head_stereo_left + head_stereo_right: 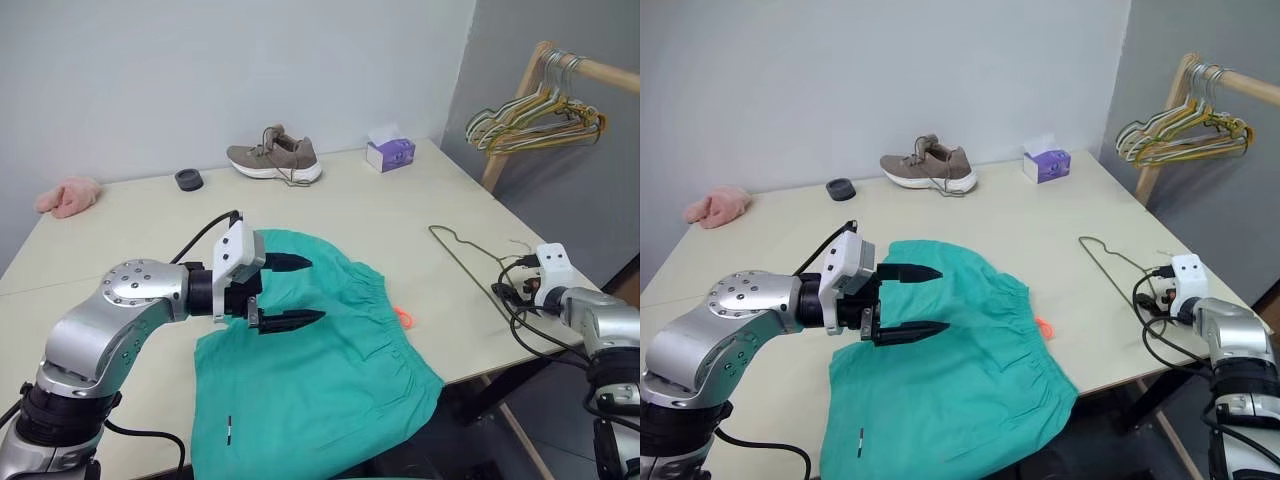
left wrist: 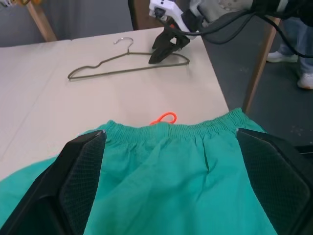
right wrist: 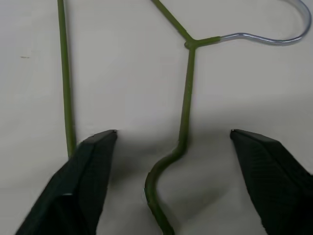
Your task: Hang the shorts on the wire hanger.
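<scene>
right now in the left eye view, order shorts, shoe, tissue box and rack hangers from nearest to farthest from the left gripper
1. shorts, directly under the left gripper
2. shoe, at the table's far edge
3. tissue box, far edge, further right
4. rack hangers, beyond the table's right corner

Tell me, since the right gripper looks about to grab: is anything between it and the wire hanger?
Nothing visible. The right gripper stands open directly over the wire hanger, one wire shoulder running up between its fingers on the bare table. The shorts lie apart, under the left gripper.
</scene>
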